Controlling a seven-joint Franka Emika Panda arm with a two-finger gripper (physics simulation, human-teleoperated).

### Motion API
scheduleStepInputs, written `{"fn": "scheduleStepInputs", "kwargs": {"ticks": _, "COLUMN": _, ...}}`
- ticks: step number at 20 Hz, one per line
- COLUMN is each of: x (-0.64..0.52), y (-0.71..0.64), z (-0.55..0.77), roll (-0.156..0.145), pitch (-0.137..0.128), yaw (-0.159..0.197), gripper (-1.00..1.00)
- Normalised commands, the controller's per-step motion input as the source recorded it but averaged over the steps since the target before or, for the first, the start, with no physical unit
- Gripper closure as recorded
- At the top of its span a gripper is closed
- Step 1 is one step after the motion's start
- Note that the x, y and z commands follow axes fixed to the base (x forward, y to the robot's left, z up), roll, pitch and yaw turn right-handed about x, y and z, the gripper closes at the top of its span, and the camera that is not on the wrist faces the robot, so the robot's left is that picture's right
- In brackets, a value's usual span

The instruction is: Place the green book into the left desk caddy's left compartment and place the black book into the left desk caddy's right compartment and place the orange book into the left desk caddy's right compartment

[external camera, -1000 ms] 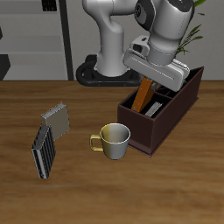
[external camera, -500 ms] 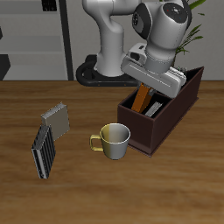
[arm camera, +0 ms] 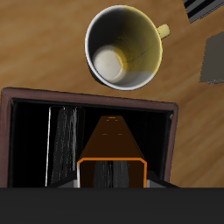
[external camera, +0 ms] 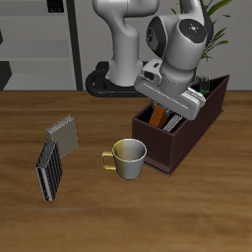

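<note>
The left desk caddy point(external camera: 187, 133) stands at the back of the table, and its rim point(arm camera: 87, 98) shows in the wrist view too. My gripper point(external camera: 166, 105) hangs over its low, wide right compartment point(external camera: 162, 126), shut on the upper end of the orange book point(external camera: 157, 114). The orange book point(arm camera: 112, 144) slants down into that section, with my fingers point(arm camera: 156, 181) against its sides. Beside it in the same section stands the black book point(arm camera: 63, 140), page edges showing. A sliver of the green book point(external camera: 204, 90) peeks from the tall left compartment behind my hand.
A cream mug point(external camera: 126, 157) point(arm camera: 124, 48) stands just in front of the caddy. Farther along the table a small grey book point(external camera: 63, 133) stands near a grey-and-black striped book point(external camera: 49, 169). The robot base is behind the caddy.
My hand has tilted and moved down over the caddy, and the orange book has sunk lower into the wide section. Nothing else on the table moved.
</note>
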Motion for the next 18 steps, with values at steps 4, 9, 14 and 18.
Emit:
{"fn": "scheduleStepInputs", "kwargs": {"ticks": 4, "x": 0.07, "y": -0.03, "z": -0.16, "roll": 0.037, "pitch": 0.087, "yaw": -0.037, "gripper": -1.00}}
{"fn": "scheduleStepInputs", "kwargs": {"ticks": 9, "x": -0.01, "y": -0.02, "z": 0.02, "roll": 0.000, "pitch": 0.010, "yaw": -0.015, "gripper": -1.00}}
{"fn": "scheduleStepInputs", "kwargs": {"ticks": 14, "x": 0.04, "y": -0.03, "z": 0.05, "roll": 0.021, "pitch": 0.017, "yaw": 0.000, "gripper": -1.00}}
{"fn": "scheduleStepInputs", "kwargs": {"ticks": 18, "x": 0.11, "y": -0.02, "z": -0.01, "roll": 0.024, "pitch": 0.027, "yaw": 0.010, "gripper": -1.00}}
